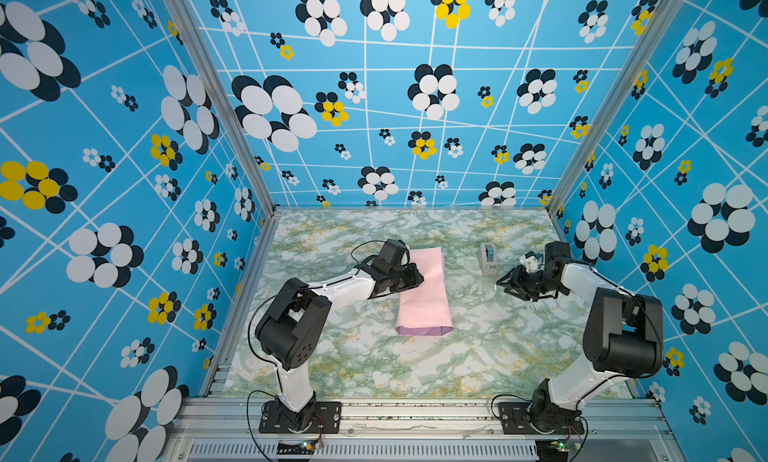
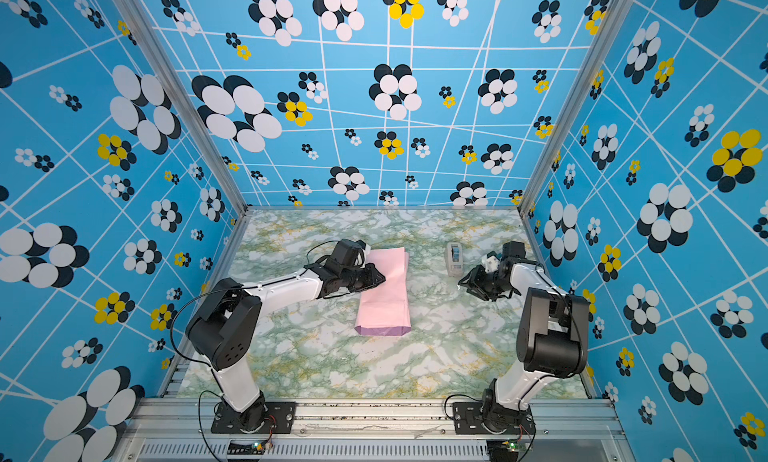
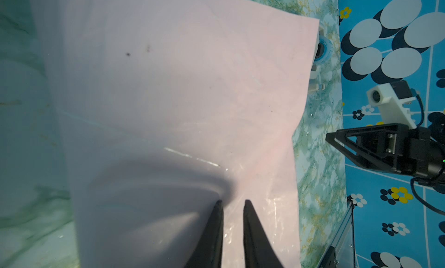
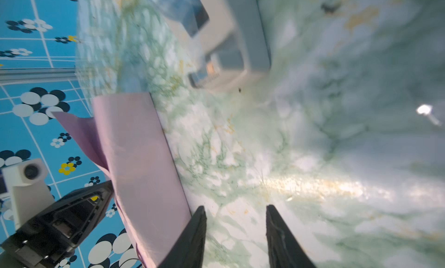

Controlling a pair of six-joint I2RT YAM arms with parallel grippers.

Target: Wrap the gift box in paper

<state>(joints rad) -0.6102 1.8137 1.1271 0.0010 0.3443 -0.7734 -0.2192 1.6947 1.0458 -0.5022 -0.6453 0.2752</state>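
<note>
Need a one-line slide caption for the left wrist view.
Left gripper, jaws narrowly parted, over the pale pink paper; tape dispenser and open right gripper beyond its edge.

Cannot see the gift box in any view: covered by the paper. Blurred and cut by the picture's edge in the right wrist view, the tape dispenser; partly hidden behind the paper's edge in the left wrist view. Too blurred to name: a bright glint on the table.
</note>
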